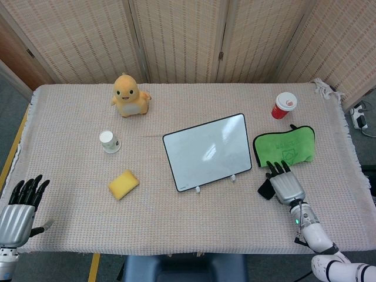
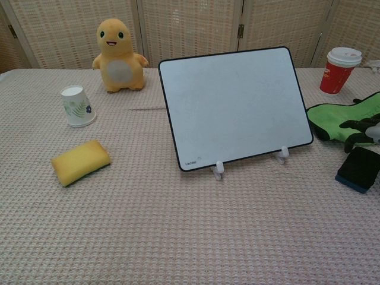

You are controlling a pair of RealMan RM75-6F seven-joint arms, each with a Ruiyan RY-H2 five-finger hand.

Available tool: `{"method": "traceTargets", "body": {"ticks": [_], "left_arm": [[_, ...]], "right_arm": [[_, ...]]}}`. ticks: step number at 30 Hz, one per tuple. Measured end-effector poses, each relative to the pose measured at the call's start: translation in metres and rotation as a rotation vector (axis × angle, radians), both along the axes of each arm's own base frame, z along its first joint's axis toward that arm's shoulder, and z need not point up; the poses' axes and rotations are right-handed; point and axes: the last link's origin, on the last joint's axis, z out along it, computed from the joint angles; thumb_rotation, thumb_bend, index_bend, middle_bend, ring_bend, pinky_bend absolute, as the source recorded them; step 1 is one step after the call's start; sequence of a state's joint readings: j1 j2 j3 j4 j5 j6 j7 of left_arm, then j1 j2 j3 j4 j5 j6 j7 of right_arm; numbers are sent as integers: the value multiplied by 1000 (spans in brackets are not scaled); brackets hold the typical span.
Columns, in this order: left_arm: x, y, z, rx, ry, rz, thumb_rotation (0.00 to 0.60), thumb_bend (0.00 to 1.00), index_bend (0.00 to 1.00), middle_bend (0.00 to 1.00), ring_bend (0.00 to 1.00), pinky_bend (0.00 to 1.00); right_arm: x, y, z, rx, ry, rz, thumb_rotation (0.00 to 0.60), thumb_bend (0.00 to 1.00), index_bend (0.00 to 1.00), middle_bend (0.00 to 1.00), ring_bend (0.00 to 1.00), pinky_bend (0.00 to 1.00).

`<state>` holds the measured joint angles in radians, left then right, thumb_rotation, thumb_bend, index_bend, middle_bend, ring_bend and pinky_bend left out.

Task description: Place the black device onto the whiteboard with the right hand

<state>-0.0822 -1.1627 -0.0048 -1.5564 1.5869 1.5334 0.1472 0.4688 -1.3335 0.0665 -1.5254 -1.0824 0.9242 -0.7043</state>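
— Hovering over the device (image 1: pixel 265 190), is it, that right hand (image 1: pixel 285 184)?

— Yes. From the head view it sits above the device's right part, palm down, fingers (image 1: pixel 278 168) spread and straight, their tips reaching the edge of the green cloth (image 1: pixel 286 147). It holds nothing.

— And the chest view?

— Only the dark fingertips (image 2: pixel 356 126) show at the right edge, above the device (image 2: pixel 359 168) and in front of the cloth (image 2: pixel 344 122). I can't tell whether they touch either one.

— Where does the device lie?

— Flat on the table (image 1: pixel 194 217), near the front right, just right of the whiteboard (image 1: pixel 207 151) and just in front of the cloth. Its underside shows a blue edge in the chest view.

— The whiteboard?

— Propped on small white feet mid-table, tilted back, its face blank (image 2: pixel 234 104).

— The left hand (image 1: pixel 17 211)?

— Low at the table's front left corner, over the tabletop, fingers straight and apart, holding nothing.

— What else is out?

— A yellow sponge (image 1: pixel 123 184) front left, a paper cup (image 1: pixel 109 141) turned mouth-down behind it, an orange plush (image 1: pixel 128 96) at the back, and a red cup (image 1: pixel 284 106) with a white lid at the back right, behind the cloth.
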Motion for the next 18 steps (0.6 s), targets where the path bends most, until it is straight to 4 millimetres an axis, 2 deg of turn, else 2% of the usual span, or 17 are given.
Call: {"method": "traceTargets", "body": {"ticks": [5, 9, 13, 18], "left_arm": [[0, 0, 0, -3, 1, 1, 600, 163, 0, 0, 0, 0], [0, 0, 0, -5, 3, 1, 600, 163, 0, 0, 0, 0], [0, 0, 0, -6, 4, -1, 600, 163, 0, 0, 0, 0], [0, 1, 0, -5, 1, -2, 600, 163, 0, 0, 0, 0]], "right_arm": [[0, -2, -5, 2, -4, -2, 600, 304, 305, 0, 0, 0], [-3, -4, -8, -7, -2, -3, 600, 304, 444, 0, 9, 0], [-2, -7, -9, -41, -15, 15, 600, 303, 589, 55, 80, 0], [-2, -8, -8, -93, -39, 56, 600, 303, 652, 109, 111, 0]]}}
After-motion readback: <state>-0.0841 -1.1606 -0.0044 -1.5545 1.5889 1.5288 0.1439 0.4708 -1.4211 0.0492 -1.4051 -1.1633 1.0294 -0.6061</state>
